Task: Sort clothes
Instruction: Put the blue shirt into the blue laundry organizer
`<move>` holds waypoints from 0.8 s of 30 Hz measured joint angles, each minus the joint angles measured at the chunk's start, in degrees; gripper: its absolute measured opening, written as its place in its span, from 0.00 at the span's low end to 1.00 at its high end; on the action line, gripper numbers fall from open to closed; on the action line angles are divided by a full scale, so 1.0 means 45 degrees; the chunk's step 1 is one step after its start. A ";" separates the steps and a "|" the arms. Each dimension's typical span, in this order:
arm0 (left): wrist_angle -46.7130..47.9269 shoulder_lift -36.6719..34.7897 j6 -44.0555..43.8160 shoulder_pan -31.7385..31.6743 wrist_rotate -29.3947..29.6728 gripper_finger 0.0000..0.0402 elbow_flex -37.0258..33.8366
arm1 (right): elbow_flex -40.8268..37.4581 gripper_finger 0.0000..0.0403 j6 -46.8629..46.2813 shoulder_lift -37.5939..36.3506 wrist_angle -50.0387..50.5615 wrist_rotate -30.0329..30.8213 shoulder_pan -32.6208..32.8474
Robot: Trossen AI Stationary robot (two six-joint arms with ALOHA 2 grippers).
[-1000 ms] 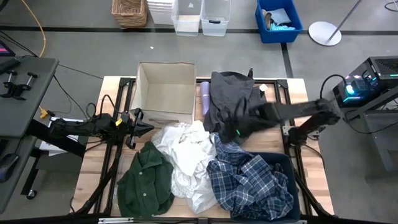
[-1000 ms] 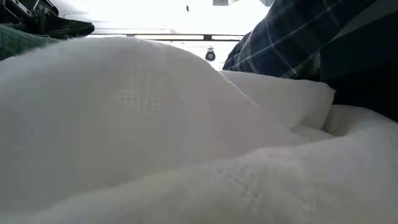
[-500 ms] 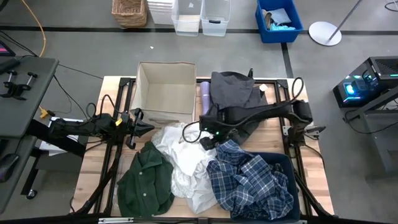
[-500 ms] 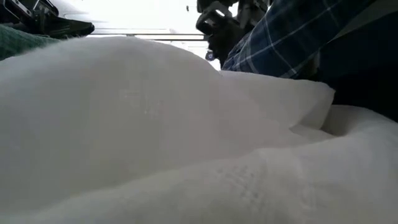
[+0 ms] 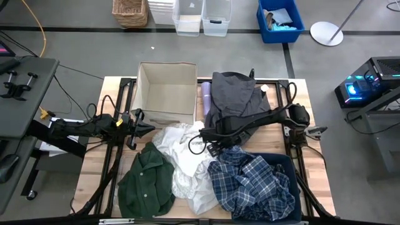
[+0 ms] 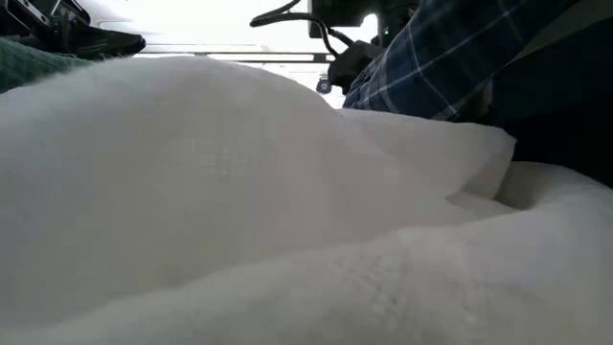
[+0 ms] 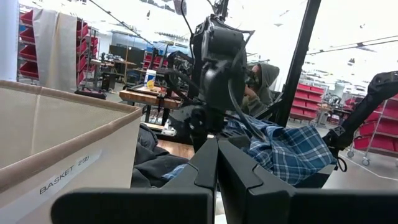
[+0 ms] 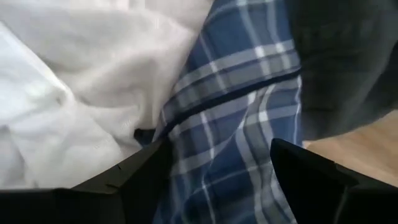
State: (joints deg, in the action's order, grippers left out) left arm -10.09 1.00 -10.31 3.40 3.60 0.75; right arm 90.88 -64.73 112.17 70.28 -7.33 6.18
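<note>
The right claw hangs low over the middle of the counter, its fingers spread apart and released, straddling the upper edge of the blue-and-white plaid shirt right where it meets the white fabric; the right wrist view shows plaid cloth filling the gap between the two fingers, with white fabric on one side and the dark grey garment on the other. The plaid shirt spills over a dark blue bin at the counter's near right corner. The dark green shirt lies at the near left, just beside the white fabric. The left claw waits at the counter's left edge, fingers clenched together, next to an open cardboard box labelled "BASKET 2". Beyond the counter are grey floor, clear tubs, a wicker basket and a blue crate.
</note>
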 joint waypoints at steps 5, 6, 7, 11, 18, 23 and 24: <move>0.0000 0.0002 -0.0003 0.0004 0.0003 0.00 0.0000 | -0.0234 0.70 0.0060 0.0026 -0.1157 -0.0439 0.0251; 0.0000 0.0004 -0.0004 0.0001 0.0004 0.00 0.0000 | -0.0234 0.70 0.0113 0.0026 -0.1296 -0.0502 0.0272; 0.0000 0.0004 -0.0002 0.0000 0.0002 0.00 0.0000 | -0.0234 0.69 0.0156 0.0026 -0.1407 -0.0509 0.0309; 0.0000 0.0003 -0.0003 0.0000 0.0001 0.00 0.0000 | -0.0234 0.50 0.0406 0.0026 -0.1130 -0.0253 0.0455; 0.0000 0.0000 -0.0004 0.0000 0.0000 0.00 0.0000 | 0.1460 0.03 0.1170 -0.0027 -0.0243 0.0257 0.0788; -0.0005 0.0001 -0.0004 0.0004 0.0000 0.00 0.0000 | 0.5706 0.01 0.1440 -0.0772 0.2407 0.2981 0.1385; -0.0002 0.0000 -0.0004 0.0000 0.0005 0.00 0.0000 | 0.6532 0.01 0.1433 -0.1013 0.2733 0.3324 0.1667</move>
State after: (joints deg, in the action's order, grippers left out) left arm -10.09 0.99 -10.33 3.40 3.62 0.75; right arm 120.27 -58.28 107.62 82.58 7.63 13.68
